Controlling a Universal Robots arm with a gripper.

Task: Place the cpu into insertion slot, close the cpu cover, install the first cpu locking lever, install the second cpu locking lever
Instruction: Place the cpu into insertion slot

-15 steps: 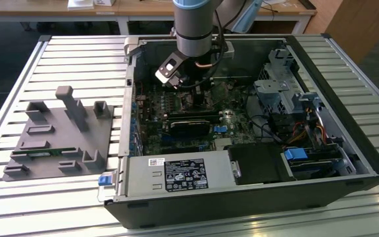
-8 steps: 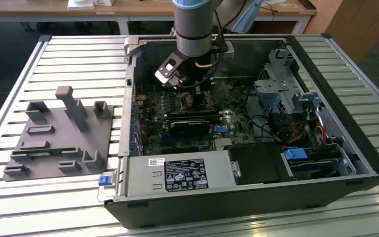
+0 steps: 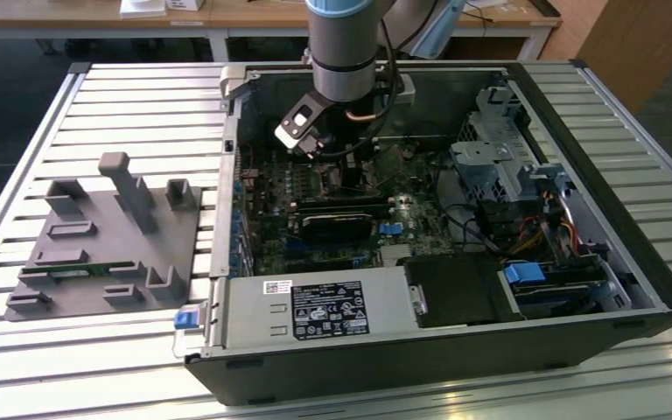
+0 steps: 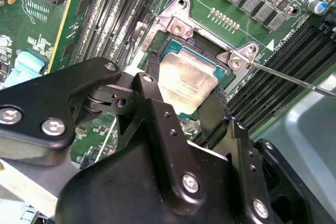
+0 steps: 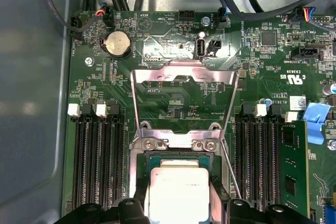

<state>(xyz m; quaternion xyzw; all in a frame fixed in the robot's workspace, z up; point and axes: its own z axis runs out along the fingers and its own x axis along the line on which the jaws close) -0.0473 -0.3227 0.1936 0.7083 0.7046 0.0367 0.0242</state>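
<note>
In both wrist views the cpu point(image 4: 190, 76) point(image 5: 178, 187), a flat square chip with a dull silver top, lies level at the insertion slot point(image 4: 177, 42) point(image 5: 138, 170), whose dark border shows around it. My gripper point(image 4: 186, 84) point(image 5: 179, 196) is shut on the cpu, one black finger against each of two opposite sides. Whether the chip is fully seated in the slot I cannot tell. The cpu cover point(image 5: 157, 74), a thin metal frame, is swung open away from the slot. A thin wire locking lever point(image 4: 294, 80) point(image 5: 230, 171) runs beside the slot. In the exterior view the arm point(image 3: 342, 52) reaches down into the computer case.
Rows of long memory slots point(image 5: 100, 161) point(image 5: 260, 161) flank the socket. A long black card point(image 3: 336, 223) lies on the board nearer the camera. The power supply point(image 3: 312, 311), drive cages point(image 3: 500, 157) and cables crowd the case. A grey fixture point(image 3: 102, 236) stands at the exterior view's left.
</note>
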